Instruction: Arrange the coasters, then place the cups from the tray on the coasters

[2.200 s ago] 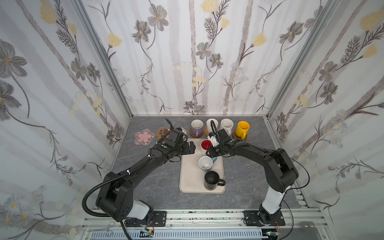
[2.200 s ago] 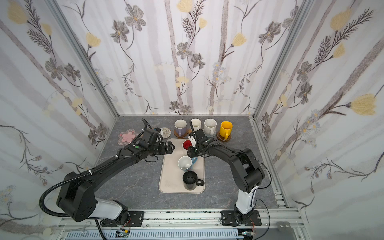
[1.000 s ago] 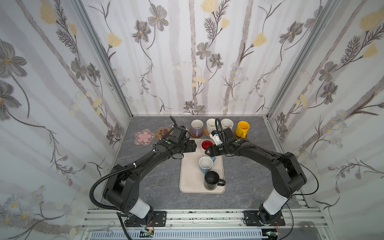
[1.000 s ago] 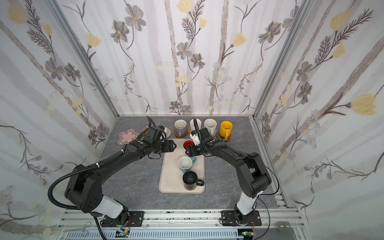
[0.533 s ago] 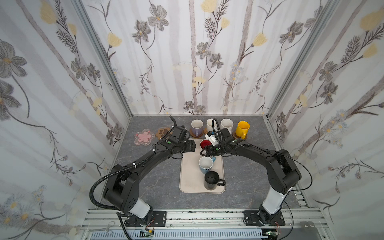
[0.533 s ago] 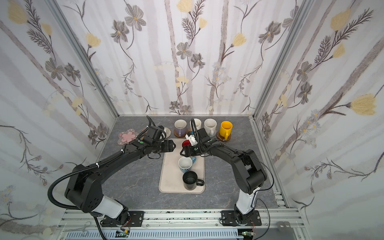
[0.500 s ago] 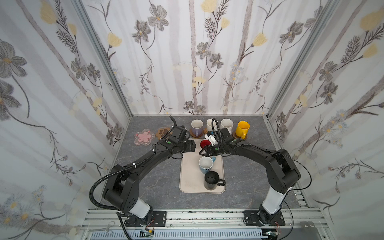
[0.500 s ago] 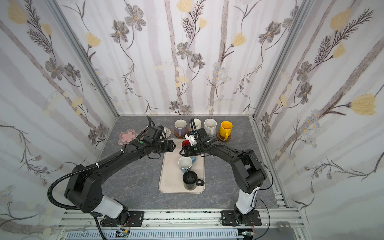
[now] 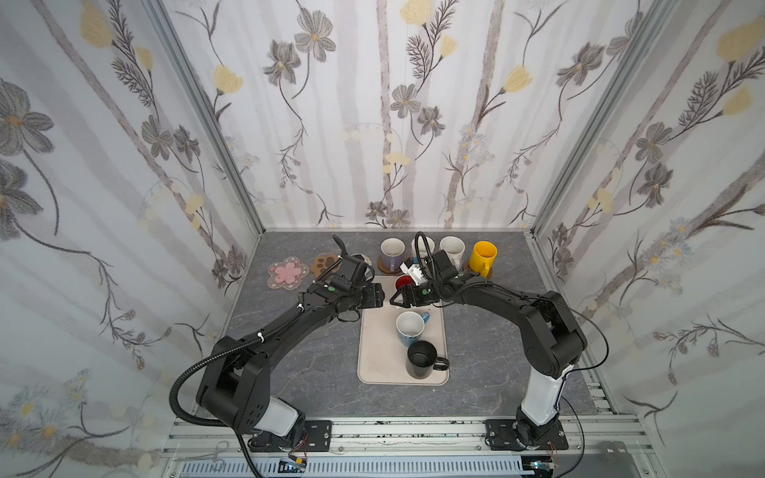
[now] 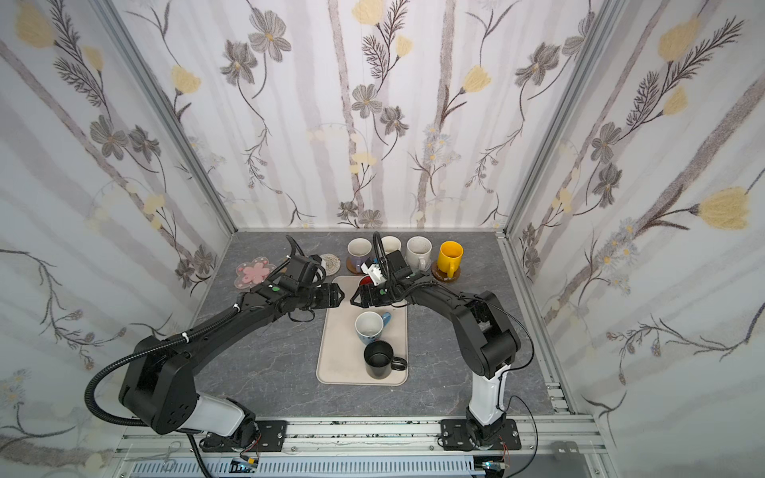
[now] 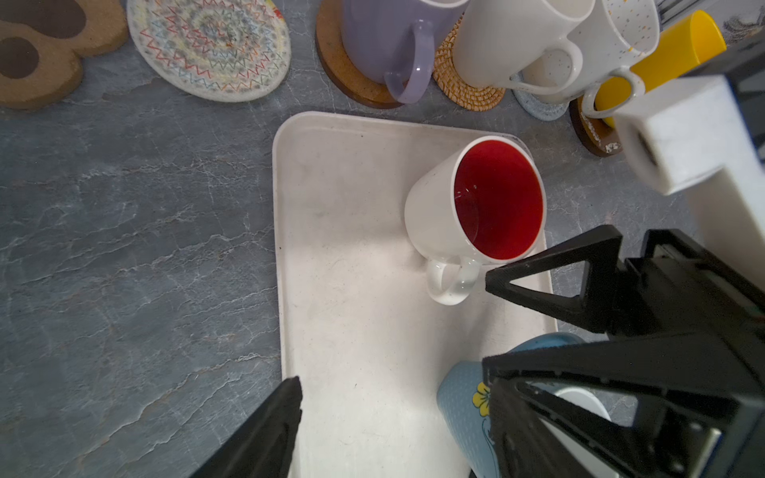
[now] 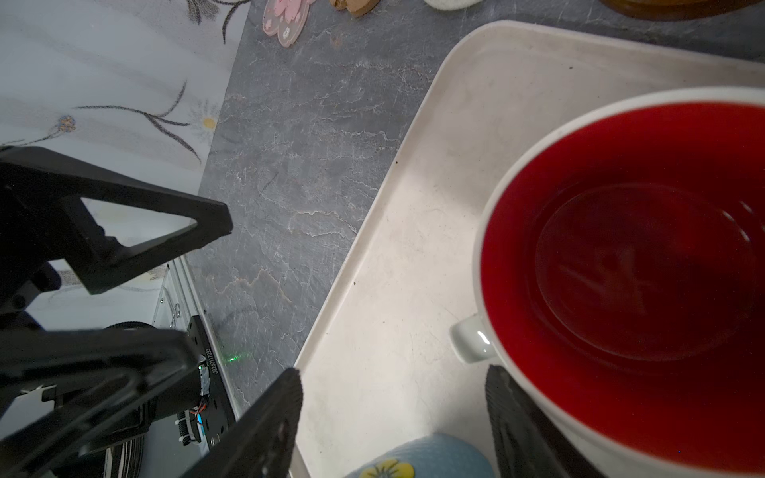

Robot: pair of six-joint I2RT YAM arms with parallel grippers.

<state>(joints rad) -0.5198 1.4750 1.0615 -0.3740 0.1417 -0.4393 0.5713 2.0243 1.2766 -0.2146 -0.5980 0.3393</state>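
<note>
The right claw (image 9: 393, 299) stands wide open and holds nothing, tips over the upper end of the tray (image 9: 374, 356), at the frame's centre. The red mug (image 9: 403, 282) sits just above and right of it; in the right wrist view the mug's wall is just beside one finger (image 12: 509, 414), but I cannot tell if they touch. Tip to tip with it, the left claw (image 9: 380, 296) is also wide open and empty, over the tray's upper left corner.

Seven mugs:
- Three on the tray: red, blue (image 9: 410, 329), black (image 9: 420, 360).
- Four on coasters along the top of the bench (image 9: 323, 372): lavender (image 9: 391, 253), cream (image 10: 391, 244), speckled (image 9: 452, 248), yellow (image 9: 483, 257).

Seven coasters:
- Four under those mugs.
- Three bare at upper left: flower (image 9: 287, 272), paw (image 9: 327, 263), zigzag-patterned round (image 10: 330, 261).
</note>
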